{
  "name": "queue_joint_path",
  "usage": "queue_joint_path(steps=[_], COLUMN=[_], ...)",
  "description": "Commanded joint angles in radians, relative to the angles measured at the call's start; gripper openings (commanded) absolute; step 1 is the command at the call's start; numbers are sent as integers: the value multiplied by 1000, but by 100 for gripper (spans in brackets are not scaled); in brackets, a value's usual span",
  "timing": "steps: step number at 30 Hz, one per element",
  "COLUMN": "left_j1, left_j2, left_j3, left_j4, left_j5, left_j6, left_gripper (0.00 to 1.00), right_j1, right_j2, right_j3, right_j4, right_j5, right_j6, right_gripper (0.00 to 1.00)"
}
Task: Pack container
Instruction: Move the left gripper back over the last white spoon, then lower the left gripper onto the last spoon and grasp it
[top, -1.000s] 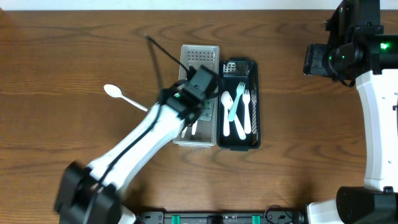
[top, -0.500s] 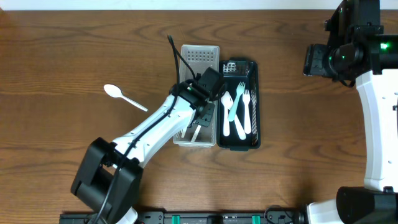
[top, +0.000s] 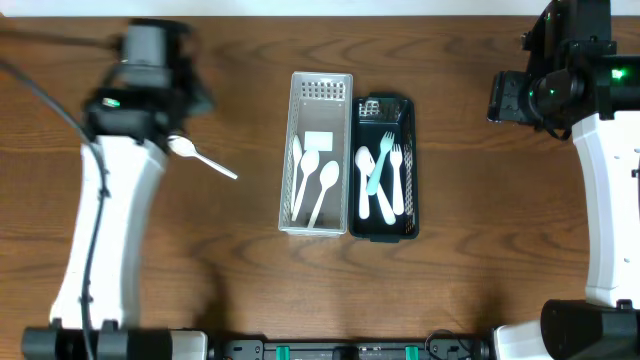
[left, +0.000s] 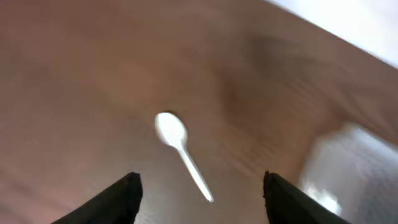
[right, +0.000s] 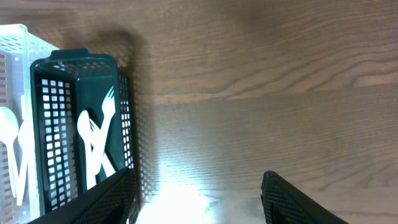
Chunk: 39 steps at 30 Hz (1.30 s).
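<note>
One white spoon lay loose on the worktop, ahead of the left fingers and roughly centred on the gap between them, its bowl farthest from the tips. The left fingers were spread wide and held nothing. Although the wrist view was blurred, this stance suited a straddling descent on the thin handle. The white basket, well off to the right of these fingers, already held three similar spoons lying lengthwise, so it was judged to be the spoon's destination. The dark basket touched it side by side and held both forks and spoons.

The right fingers were also parted and empty, over bare worktop with the dark basket to their left. This kept them clear of the left arm's working area. The flat spoon was judged likely to slip in a pinch off the worktop.
</note>
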<state>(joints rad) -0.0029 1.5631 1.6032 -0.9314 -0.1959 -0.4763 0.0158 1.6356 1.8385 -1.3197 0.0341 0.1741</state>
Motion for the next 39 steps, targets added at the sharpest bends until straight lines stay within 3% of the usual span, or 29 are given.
queue_joint_path(steps=[1,5,11,33,36,39], left_j1=[121,194,188,148,148,148], left_j2=[109,238,412,679,678,678], left_j3=[-19,-19,-20,-29,-29,-29], left_j4=[-7,-1,13,28,24,15], left_j5=[115,206,268,293,294,294], left_j6=[-166,-203,-203,-192,-192,-191], left_gripper=[67,72,80,81,77,62], right_j1=[-11,-11,-11,-11,-11,-11], right_j2=[3,3,3,3,3,3], right_j3=[5,5,5,5,5,5], right_j4=[0,0,0,-4,-4,-5], right_j5=[7,6,7,7,7,7], right_j6=[-15,-15,-15,-15,-15,-15], right_gripper=[68,68,68,68,68,68])
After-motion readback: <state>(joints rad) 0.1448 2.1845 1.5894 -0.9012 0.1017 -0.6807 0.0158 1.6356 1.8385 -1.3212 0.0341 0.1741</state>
